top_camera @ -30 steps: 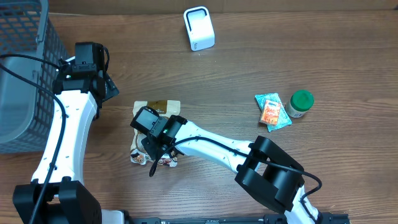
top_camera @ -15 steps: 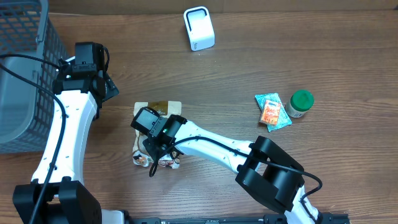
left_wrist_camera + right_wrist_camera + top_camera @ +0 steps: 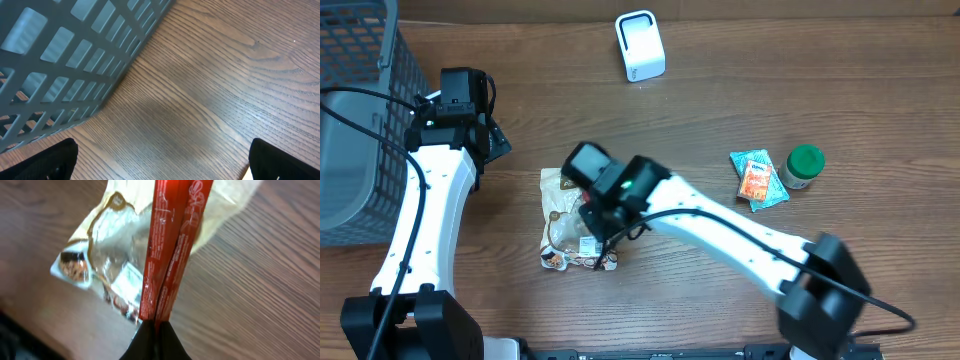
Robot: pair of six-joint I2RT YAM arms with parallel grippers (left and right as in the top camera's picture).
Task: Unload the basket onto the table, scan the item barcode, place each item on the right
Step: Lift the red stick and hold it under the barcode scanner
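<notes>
My right gripper [image 3: 156,327] is shut on the bottom edge of a thin red packet [image 3: 172,245], which it holds edge-on above the wooden table. Under it lies a clear and tan snack bag [image 3: 112,237], flat on the wood. Seen from overhead, the right gripper [image 3: 610,215] hangs over the right side of that snack bag [image 3: 560,215]. The white scanner [image 3: 640,45] stands at the back of the table. My left gripper [image 3: 162,167] is open over bare wood beside the basket, and overhead the left gripper [image 3: 490,140] is at the far left.
A grey mesh basket [image 3: 360,120] fills the left edge, and its wall [image 3: 75,60] is close to my left fingers. On the right, a green-lidded jar [image 3: 803,165] stands next to teal and orange packets [image 3: 757,180].
My right arm has risen and swung right and back from the snack bag's lower part, carrying the red packet. The bag now lies partly uncovered. The left arm has not moved.
</notes>
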